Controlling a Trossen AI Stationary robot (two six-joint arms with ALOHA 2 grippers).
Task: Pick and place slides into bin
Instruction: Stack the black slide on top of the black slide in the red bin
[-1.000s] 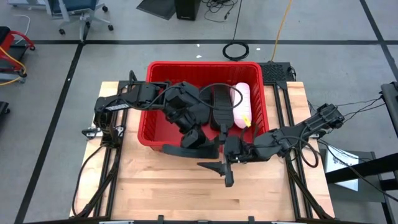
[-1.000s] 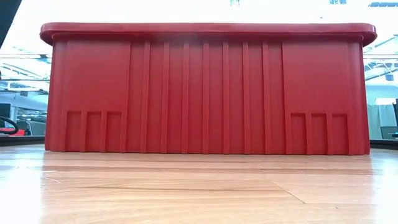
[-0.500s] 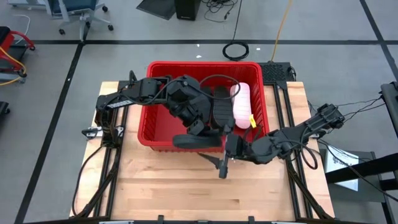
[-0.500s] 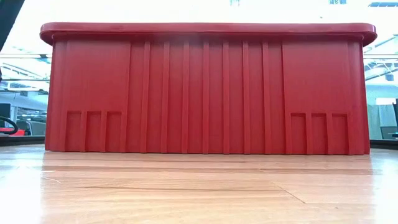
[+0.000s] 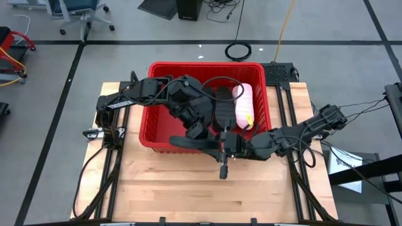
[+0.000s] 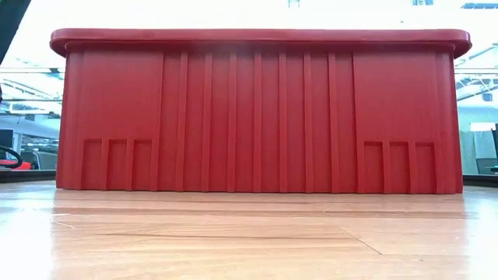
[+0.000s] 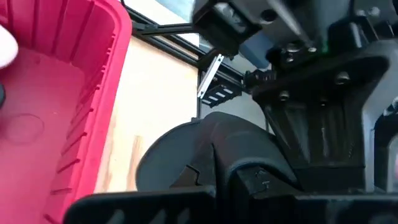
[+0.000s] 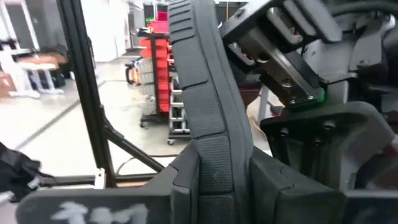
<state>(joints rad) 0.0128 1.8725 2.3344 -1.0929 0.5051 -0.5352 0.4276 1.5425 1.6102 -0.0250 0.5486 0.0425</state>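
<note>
Since a second ago the right tool (image 5: pixel 221 149) has shifted toward the bin (image 5: pixel 146 129), closing on a black slide (image 5: pixel 221 171); left tool (image 5: pixel 196 133) clamps the same one at the near rim; advice: release inside, clear of the pink slide (image 5: pixel 242 105).

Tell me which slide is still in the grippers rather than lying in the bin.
The black slide over the bin's near rim, gripped by the left gripper and right gripper; the pink slide lies inside.
</note>
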